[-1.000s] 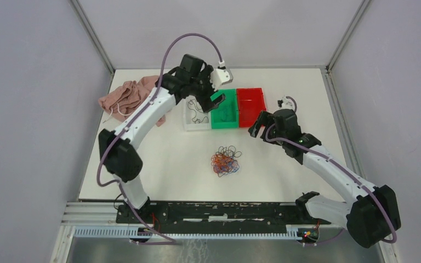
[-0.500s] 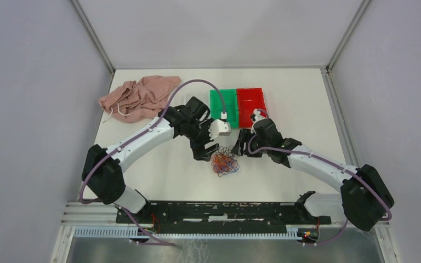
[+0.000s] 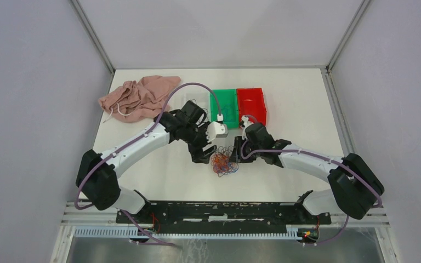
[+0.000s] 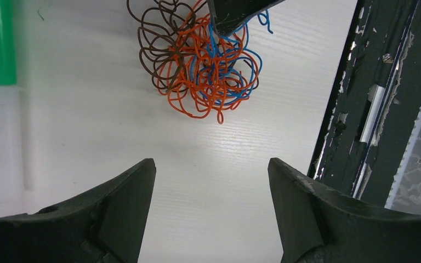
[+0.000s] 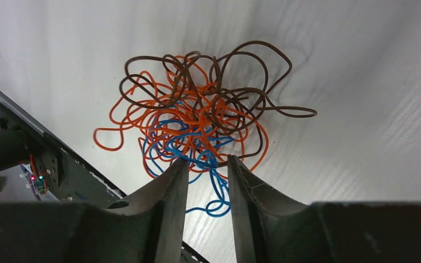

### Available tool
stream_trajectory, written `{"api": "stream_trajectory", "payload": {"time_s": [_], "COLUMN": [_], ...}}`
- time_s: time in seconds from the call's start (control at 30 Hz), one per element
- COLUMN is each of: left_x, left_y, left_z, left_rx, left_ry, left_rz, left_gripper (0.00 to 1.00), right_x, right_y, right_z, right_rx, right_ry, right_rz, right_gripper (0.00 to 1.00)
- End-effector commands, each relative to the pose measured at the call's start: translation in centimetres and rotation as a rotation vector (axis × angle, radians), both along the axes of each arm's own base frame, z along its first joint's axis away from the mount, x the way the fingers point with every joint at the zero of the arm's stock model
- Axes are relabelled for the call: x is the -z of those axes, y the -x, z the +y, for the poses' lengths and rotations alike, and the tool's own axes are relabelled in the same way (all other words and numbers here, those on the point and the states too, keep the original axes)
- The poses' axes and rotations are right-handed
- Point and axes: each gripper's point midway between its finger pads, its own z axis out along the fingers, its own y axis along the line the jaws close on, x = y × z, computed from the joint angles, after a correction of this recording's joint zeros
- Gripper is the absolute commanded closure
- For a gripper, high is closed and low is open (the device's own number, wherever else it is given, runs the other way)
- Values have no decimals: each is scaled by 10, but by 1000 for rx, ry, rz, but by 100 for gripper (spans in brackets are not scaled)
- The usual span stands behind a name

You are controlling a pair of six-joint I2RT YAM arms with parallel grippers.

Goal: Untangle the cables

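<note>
The cables (image 3: 225,162) lie as one tangled wad of orange, blue and dark brown wire on the white table, also seen in the left wrist view (image 4: 203,63) and the right wrist view (image 5: 203,118). My left gripper (image 3: 203,155) hovers well above the table, just left of the wad. It is open (image 4: 211,164), with only bare table between its fingers and the wad a short way ahead. My right gripper (image 3: 237,154) is at the wad's right edge. Its jaws are close together but still apart (image 5: 207,160), with loose blue strands running between the fingertips.
A pink cloth (image 3: 140,98) with a white cord lies at the back left. A green bin (image 3: 223,104) and a red bin (image 3: 252,104) stand behind the wad, with a clear bin (image 3: 193,101) partly behind the left arm. A black rail (image 3: 219,211) runs along the near edge.
Both arms came from the bins down to the wad, one on each side. The right jaws narrowed a lot and now straddle blue strands. The left jaws narrowed slightly.
</note>
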Motion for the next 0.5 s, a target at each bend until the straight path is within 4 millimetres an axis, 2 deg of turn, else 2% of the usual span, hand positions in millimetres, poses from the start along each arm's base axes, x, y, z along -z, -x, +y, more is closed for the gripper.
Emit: {"api": "stream_trajectory", "payload": {"time_s": [0.0, 0.13, 0.23, 0.47], "left_x": [-34, -41, -50, -74], "left_y": [-6, -7, -8, -13], "left_z": [-6, -5, -5, -12], "left_rx": [8, 15, 31, 71], "left_ry": [89, 93, 110, 161], "left_rz": [-82, -113, -146, -225], "left_gripper": [18, 18, 19, 23], "right_x": [-15, -29, -47, -106], "right_y": [-11, -11, -11, -10], "right_z": [16, 21, 23, 34], "right_rx": [-46, -54, -53, -72], "right_ry": [-43, -84, -125, -263], "right_rz": [-53, -69, -99, -181], "right_gripper": [67, 89, 99, 100]}}
